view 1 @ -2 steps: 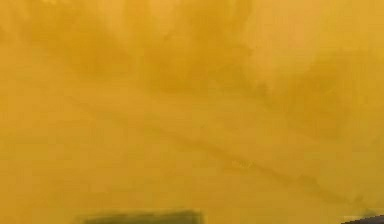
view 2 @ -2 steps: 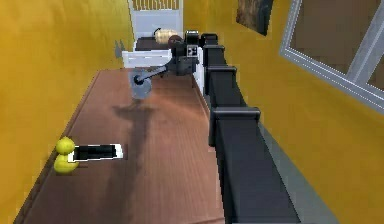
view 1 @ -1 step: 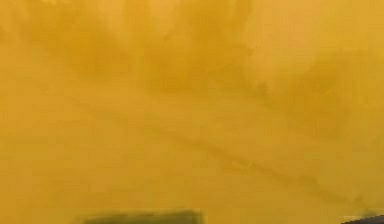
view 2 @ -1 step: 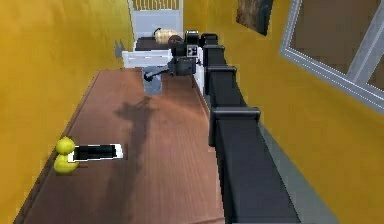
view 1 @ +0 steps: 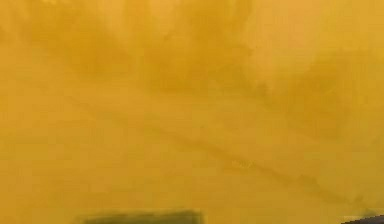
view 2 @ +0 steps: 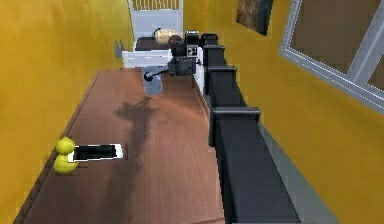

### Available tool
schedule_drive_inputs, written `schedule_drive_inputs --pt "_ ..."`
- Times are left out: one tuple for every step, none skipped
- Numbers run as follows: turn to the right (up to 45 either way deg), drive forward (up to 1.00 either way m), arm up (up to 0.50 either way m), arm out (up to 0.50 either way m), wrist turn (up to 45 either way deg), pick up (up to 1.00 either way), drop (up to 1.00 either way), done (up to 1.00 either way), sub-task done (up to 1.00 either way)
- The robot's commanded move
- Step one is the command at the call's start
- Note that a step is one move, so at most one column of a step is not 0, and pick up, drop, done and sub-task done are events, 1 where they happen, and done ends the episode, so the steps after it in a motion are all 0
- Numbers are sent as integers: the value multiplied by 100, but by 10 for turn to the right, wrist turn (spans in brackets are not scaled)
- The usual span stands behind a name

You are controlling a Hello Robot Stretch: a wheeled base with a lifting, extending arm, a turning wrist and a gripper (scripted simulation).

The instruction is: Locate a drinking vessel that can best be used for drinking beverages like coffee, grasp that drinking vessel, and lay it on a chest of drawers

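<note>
Forward view: a yellow wall close ahead, with a dark strip low at the near edge; what the strip is cannot be told. Arm side view: a long brown wooden top runs from near to far, and whether drawers sit under it cannot be told. The arm reaches out along the top's right edge toward its far end. The gripper sits at the arm's far end, fingers pointing left over the wood. A small pale grey vessel, squat and cup-shaped, lies at the far end of the top, directly below the fingers and just left of the gripper's dark body. Its handle and rim are too small to make out. It cannot be told whether the vessel rests on the wood or hangs from the fingers, so it cannot be told whether the gripper holds anything. The set of the fingers also cannot be told. On the near left of the top lies a flat dark phone with a white edge, with two yellow-green balls just beside it on the left, one behind the other, well apart from the vessel. Past the far end stand a tan rounded thing and white slatted furniture. On the right yellow wall are a window and, farther off, a dark picture.
</note>
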Motion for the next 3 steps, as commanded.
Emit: schedule_drive_inputs --pt "0 0 0 0 0 0 100 0 0" --pt "0 0 0 -10 0 0 0 0 0" --pt "0 0 0 0 0 0 0 100 0"
